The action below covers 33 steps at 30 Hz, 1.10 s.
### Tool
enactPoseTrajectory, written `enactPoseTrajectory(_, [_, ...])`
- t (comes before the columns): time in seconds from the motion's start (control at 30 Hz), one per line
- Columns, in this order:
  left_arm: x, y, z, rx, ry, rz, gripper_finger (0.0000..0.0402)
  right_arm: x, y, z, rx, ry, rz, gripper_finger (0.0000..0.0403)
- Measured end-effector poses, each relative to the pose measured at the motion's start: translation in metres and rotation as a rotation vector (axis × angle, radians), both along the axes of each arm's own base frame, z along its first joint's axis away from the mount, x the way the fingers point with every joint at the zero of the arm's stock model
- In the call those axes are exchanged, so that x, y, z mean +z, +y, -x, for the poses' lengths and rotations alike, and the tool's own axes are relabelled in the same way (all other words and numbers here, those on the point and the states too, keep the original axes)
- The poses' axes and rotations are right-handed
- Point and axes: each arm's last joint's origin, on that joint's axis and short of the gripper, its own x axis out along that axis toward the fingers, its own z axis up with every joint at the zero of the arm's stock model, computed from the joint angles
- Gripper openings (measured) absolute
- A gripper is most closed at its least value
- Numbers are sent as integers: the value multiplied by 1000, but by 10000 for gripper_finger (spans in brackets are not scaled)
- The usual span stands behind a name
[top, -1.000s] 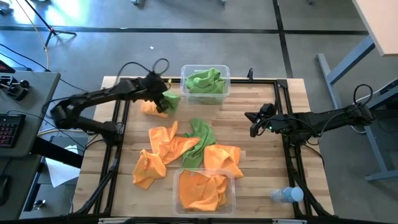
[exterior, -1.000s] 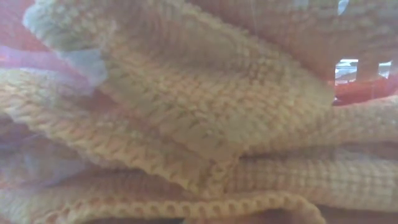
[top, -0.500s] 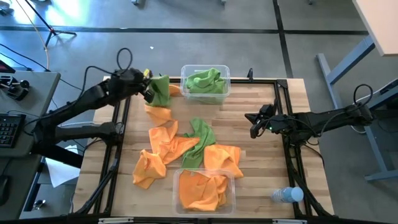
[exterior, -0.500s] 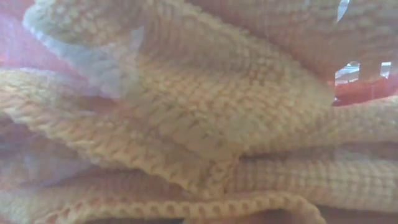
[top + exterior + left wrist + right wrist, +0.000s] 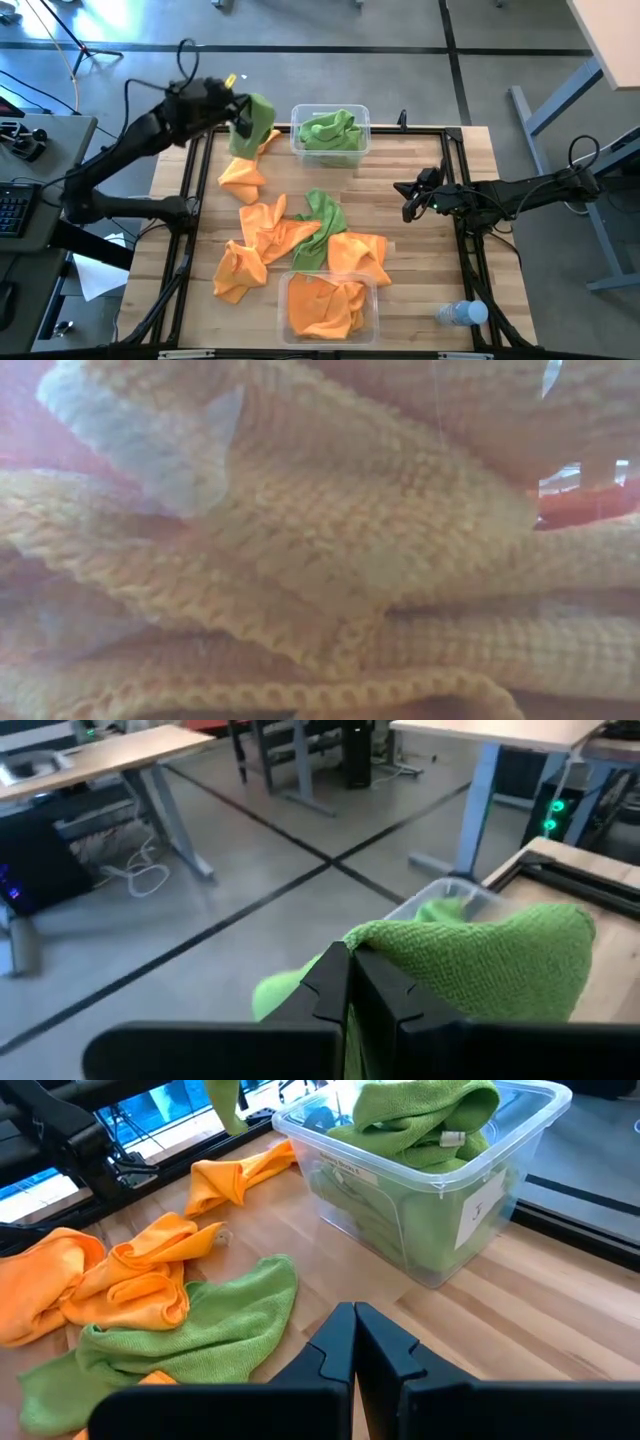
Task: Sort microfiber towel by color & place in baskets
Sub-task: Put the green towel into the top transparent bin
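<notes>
My left gripper (image 5: 242,122) is raised over the table's far left corner and shut on a lime green microfiber towel (image 5: 257,120). Beneath it an orange towel (image 5: 242,174) lies crumpled on the wood. The far clear basket (image 5: 330,131) holds green towels and the near basket (image 5: 329,306) holds orange ones. Between the baskets, several orange towels (image 5: 264,232) and one green towel (image 5: 321,226) lie heaped mid-table. My right gripper (image 5: 409,201) hovers shut at the table's right side, touching nothing. My left gripper pinches a bunched fold of the green towel (image 5: 385,955) between its two fingers, coming from the table's left and slanting slightly down. How many layers it has I cannot tell. The towel drapes over and past the fingertips and hangs slack, lifted clear of the table.
A clear plastic bottle (image 5: 461,313) lies at the near right corner. Black frame rails (image 5: 455,180) run along the table's left and right sides. The low view is filled by orange towel cloth (image 5: 320,560) pressed close to the lens. Bare wood shows at the far right.
My left gripper has risen from the orange towel at the far left, tipping up toward level as it moved toward the far edge. The green towel has come up with it and hangs clear. The orange towel stays on the table.
</notes>
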Motion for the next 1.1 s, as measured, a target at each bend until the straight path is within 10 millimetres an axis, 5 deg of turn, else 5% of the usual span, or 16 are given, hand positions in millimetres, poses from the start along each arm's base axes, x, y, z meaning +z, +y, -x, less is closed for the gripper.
enactPoseTrajectory(0.33, [52,42,-82,-126,-35,-47,0,0,0,0,6,8,12,0])
enactPoseTrajectory(0.6, [99,52,-155,-277,-113,-257,0,0,0,0,20,26,41,0])
enactPoseTrajectory(0.8, [73,57,-191,-291,49,-155,0,0,0,0,14,23,39,0])
enactPoseTrajectory(1.1, [21,55,-195,-119,249,121,0,0,0,0,7,16,27,0])
